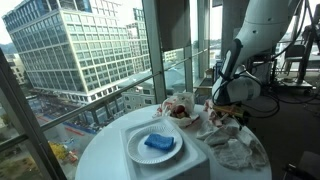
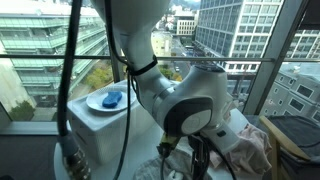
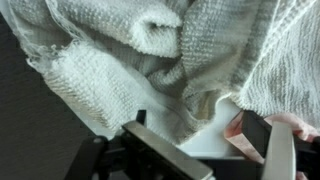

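By the window, a round white table (image 1: 92,152) carried a white box (image 1: 196,166). On the box sat a white plate (image 1: 137,150) holding a blue sponge (image 1: 158,144). The same plate (image 2: 97,104) and blue sponge (image 2: 112,99) showed at the left in an exterior view, behind the arm.

To the right of the plate and farther back stood a small plastic bag (image 1: 180,108) of reddish things too small to name. Right of the bag, the Panda's gripper (image 1: 222,103) pointed down at the table, low over a heap of pale cloth.

That heap was a crumpled towel (image 1: 238,152), lying on the right part of the tabletop, just beside the box. It also showed at the lower right of an exterior view (image 2: 252,150).

In the wrist view the towel (image 3: 120,70) filled most of the picture, white terry at the left and grey knit at the right. The gripper (image 3: 225,155) hung close above it with its fingers (image 3: 168,156) spread apart and nothing pinched between them. A small pinkish object (image 3: 238,132) lay by the right finger; what it was could not be told.
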Robot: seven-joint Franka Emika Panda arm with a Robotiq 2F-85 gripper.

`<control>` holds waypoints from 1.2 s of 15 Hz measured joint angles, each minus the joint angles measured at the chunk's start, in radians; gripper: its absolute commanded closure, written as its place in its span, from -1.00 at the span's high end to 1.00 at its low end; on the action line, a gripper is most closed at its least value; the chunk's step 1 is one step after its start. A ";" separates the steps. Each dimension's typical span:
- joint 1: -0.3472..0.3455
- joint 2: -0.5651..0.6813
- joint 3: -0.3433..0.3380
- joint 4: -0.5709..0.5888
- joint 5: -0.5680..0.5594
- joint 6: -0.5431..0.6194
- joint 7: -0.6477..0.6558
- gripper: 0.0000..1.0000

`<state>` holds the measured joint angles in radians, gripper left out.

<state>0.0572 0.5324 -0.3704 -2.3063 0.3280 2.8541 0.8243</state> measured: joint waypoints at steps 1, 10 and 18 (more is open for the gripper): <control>-0.017 -0.028 0.034 -0.015 0.001 0.004 -0.030 1.00; -0.215 -0.235 0.325 -0.080 0.168 -0.282 -0.451 1.00; -0.210 -0.117 0.325 0.050 0.165 -0.468 -0.492 1.00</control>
<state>-0.1527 0.4158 -0.0457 -2.2567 0.4927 2.3864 0.3321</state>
